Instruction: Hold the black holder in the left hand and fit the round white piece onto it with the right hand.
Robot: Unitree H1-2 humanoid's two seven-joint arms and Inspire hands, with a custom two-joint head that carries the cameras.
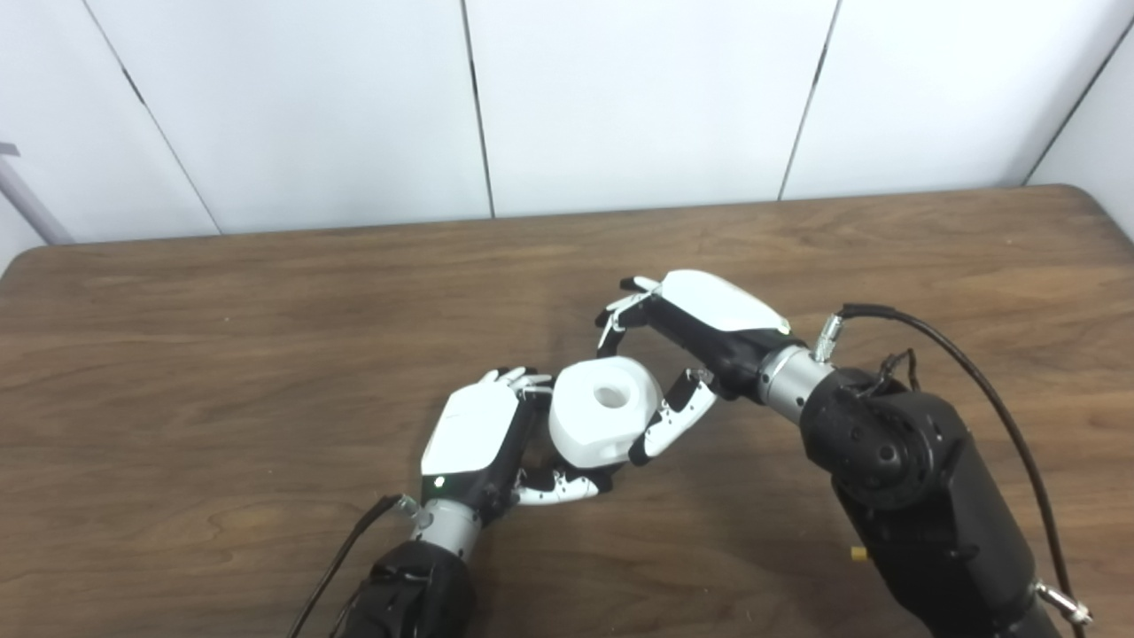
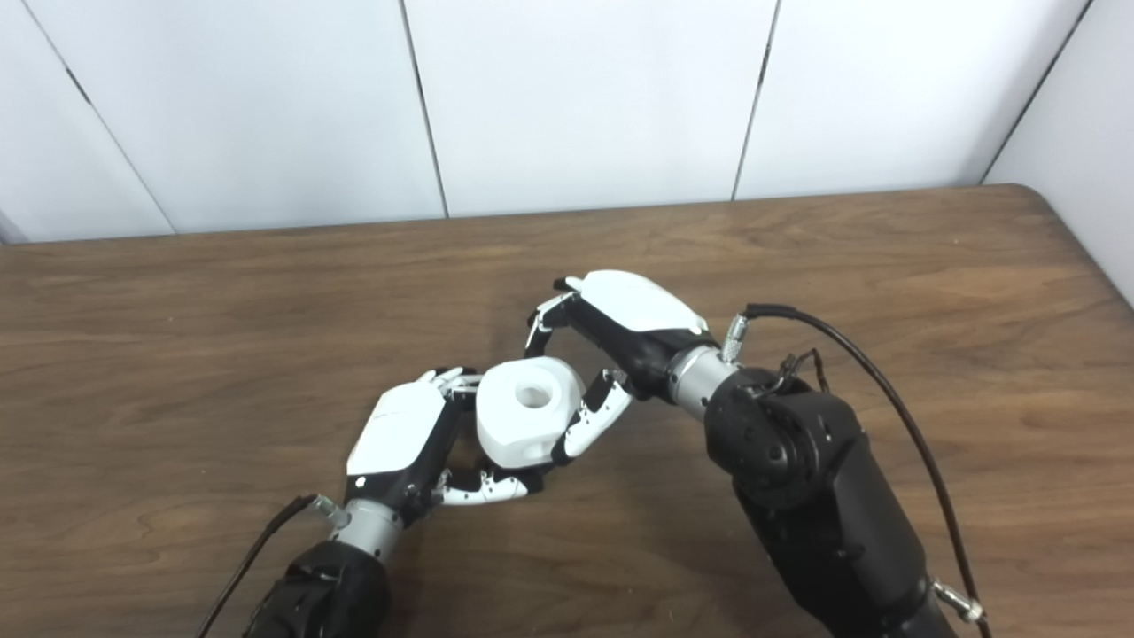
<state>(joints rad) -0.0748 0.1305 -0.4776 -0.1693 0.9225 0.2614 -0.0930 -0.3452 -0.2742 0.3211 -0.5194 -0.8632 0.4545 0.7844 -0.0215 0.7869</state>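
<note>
Left eye view: left hand (image 1: 483,434) cups round white piece (image 1: 602,409).

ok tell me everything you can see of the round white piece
The round white piece is a chunky, matte, plastic-looking drum with a faceted side and a round hole in its upward-facing top. It sits just above the wooden table, between the two hands. The left hand cups it from the left and below, fingers against its side. The right hand's thumb rests against its right side while its fingers curl above and behind. The black holder cannot be made out beneath it.
</note>
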